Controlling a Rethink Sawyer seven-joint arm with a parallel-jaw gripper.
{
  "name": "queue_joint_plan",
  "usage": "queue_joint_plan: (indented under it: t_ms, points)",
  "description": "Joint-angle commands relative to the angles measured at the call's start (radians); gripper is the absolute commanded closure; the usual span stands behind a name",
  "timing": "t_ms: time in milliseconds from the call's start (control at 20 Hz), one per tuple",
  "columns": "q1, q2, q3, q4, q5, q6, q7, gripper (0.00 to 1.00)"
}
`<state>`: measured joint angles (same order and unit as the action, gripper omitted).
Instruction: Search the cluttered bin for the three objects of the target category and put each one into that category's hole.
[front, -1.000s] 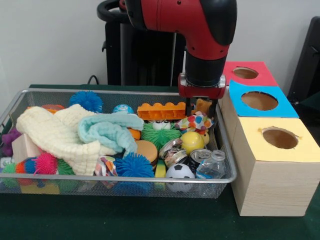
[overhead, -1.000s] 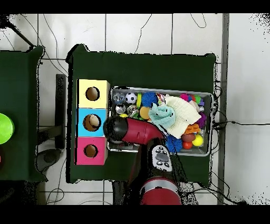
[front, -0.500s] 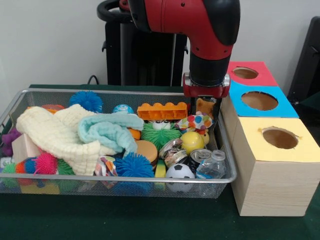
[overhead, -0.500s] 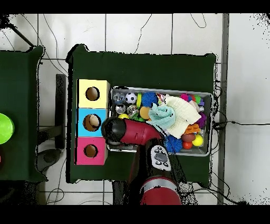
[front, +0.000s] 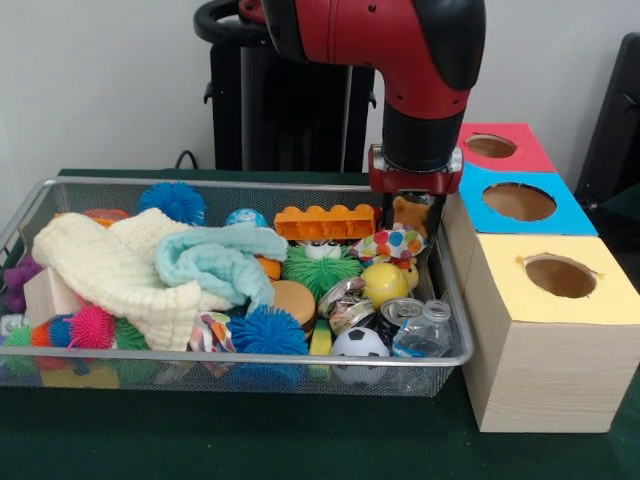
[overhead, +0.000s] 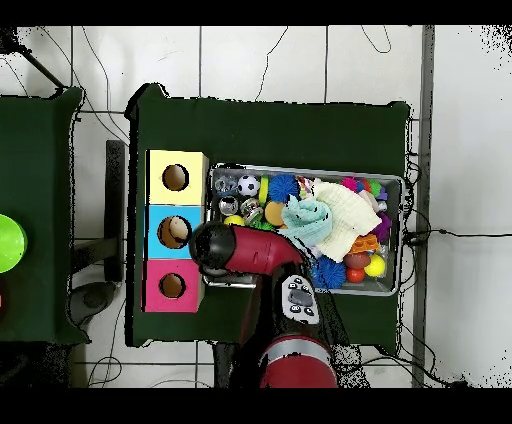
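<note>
The silver wire-mesh bin (front: 250, 185) is full of clutter and also shows in the overhead view (overhead: 401, 236). My gripper (front: 409, 216) hangs over the bin's right end, next to the blue box. It is open around a small brown animal figure (front: 406, 211), which sits in the clutter. A yellow duck (front: 386, 283) lies below it, beside a spotted cloth toy (front: 393, 244). In the overhead view the red arm (overhead: 245, 249) hides the gripper and the figure.
Three boxes with round holes stand right of the bin: red (front: 495, 148), blue (front: 520, 203), yellow (front: 560, 277). The bin also holds cloths (front: 120, 265), spiky balls (front: 267, 330), an orange brick (front: 322, 222), a small football (front: 359, 344) and cans (front: 400, 311).
The gripper has moved a little to the right, with the brown figure lying between its open fingers, closer to the blue box.
</note>
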<state>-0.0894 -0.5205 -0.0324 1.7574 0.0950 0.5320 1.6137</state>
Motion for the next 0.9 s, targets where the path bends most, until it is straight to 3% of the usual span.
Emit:
queue_joint_plan:
  t_ms: [50,900]
  points:
    - [-0.002,0.133,0.014,-0.056,-0.019,0.063,0.136,0.0]
    - [0.011,0.232,-0.023,-0.102,-0.059,-0.001,0.138,0.0]
